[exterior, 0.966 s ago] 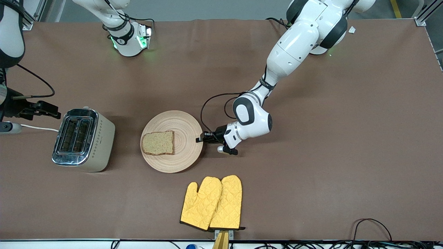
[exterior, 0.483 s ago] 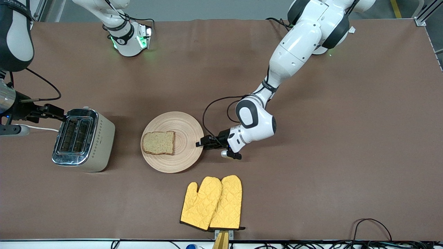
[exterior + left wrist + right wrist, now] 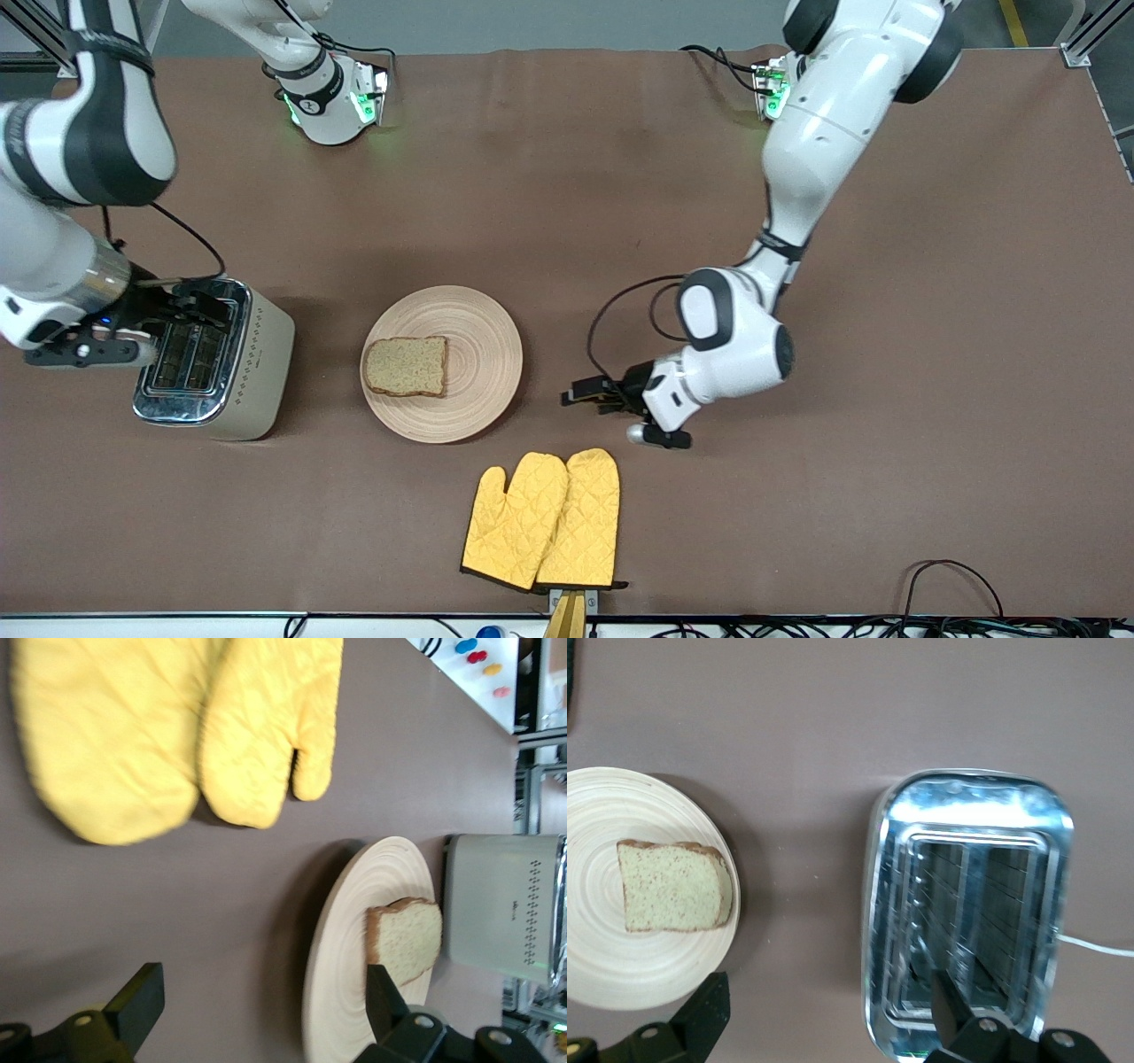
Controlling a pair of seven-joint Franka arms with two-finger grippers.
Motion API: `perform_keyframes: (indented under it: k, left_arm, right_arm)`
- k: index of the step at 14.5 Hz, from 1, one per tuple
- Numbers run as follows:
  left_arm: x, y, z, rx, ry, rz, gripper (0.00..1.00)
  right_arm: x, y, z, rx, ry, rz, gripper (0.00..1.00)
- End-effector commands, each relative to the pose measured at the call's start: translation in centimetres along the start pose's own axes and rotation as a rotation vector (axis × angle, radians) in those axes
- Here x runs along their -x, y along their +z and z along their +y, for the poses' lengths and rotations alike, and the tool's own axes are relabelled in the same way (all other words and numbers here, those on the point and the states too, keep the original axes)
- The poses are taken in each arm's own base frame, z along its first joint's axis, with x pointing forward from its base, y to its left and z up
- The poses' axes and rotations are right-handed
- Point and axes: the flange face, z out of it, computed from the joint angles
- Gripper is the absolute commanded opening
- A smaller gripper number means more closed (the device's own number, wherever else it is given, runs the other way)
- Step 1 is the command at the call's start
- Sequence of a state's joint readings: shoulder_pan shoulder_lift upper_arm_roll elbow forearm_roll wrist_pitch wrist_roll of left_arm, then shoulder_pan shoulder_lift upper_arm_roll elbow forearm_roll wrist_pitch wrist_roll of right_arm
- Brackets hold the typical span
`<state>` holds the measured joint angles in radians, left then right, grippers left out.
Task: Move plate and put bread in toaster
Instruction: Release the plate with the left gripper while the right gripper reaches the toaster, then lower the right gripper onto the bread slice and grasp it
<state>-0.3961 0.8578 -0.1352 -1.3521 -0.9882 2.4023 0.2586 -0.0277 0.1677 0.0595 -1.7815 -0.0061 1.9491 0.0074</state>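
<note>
- Brown and matte, the counter (image 3: 886, 443) carries all the things we see.
- We see the plate (image 3: 478, 390) resting near the middle of the counter, flat on its base.
- On it lies the bread (image 3: 405, 366), on the part of the plate toward the right arm's end of the counter, flat and reaching the rim there.
- We find the toaster (image 3: 252, 363) upright near the plate, toward the right arm's end of the counter, apart from the plate with bare counter between them; both slots in its chrome top hold no bread.
- A pair of yellow oven mitts (image 3: 542, 521) lies nearer to the front camera than the plate, apart from it.
- Our left end effector (image 3: 580, 392) hangs low over bare counter beside the plate, toward the left arm's end, clear of the rim; its fingers (image 3: 135, 1005) stand apart and hold nothing.
- Our right end effector (image 3: 186, 306) sits over the toaster's top; in the right wrist view its fingers (image 3: 700, 1014) are spread wide, holding nothing.
</note>
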Motion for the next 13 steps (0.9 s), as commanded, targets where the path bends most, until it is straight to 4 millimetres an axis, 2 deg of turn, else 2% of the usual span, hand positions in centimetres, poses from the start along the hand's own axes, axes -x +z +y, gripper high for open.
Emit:
perform_keyframes:
  k: [1, 3, 5, 7, 8, 10, 13]
  left_arm:
    - [-0.7, -6.2, -1.6, -0.077, 0.050, -0.068, 1.00]
    - [-1.9, -11.0, -2.9, -0.141, 0.099, -0.119, 1.00]
    - [-2.9, -16.7, -4.7, -0.239, 0.147, -0.168, 1.00]
    - [-3.1, -22.0, -5.5, -0.313, 0.179, -0.219, 1.00]
    - [-2.8, -24.7, -5.4, -0.356, 0.190, -0.246, 1.00]
    - [-2.0, -29.3, -4.8, -0.441, 0.208, -0.288, 1.00]
    - [-0.6, -35.4, -2.8, -0.539, 0.218, -0.304, 1.00]
  right_arm:
    - [-0.3, 2.7, -3.5, -0.014, 0.041, 0.000, 1.00]
    - [-0.8, 4.5, -5.8, -0.016, 0.060, 0.002, 1.00]
    - [-1.5, 7.3, -6.9, -0.018, 0.081, -0.003, 1.00]
    - [-1.8, 9.0, -7.7, -0.021, 0.080, 0.004, 1.00]
    - [-2.0, 10.0, -8.2, -0.023, 0.083, 0.004, 1.00]
    - [-1.7, 12.1, -10.7, -0.026, 0.105, 0.008, 1.00]
    - [-0.6, 15.1, -10.9, -0.026, 0.105, 0.009, 1.00]
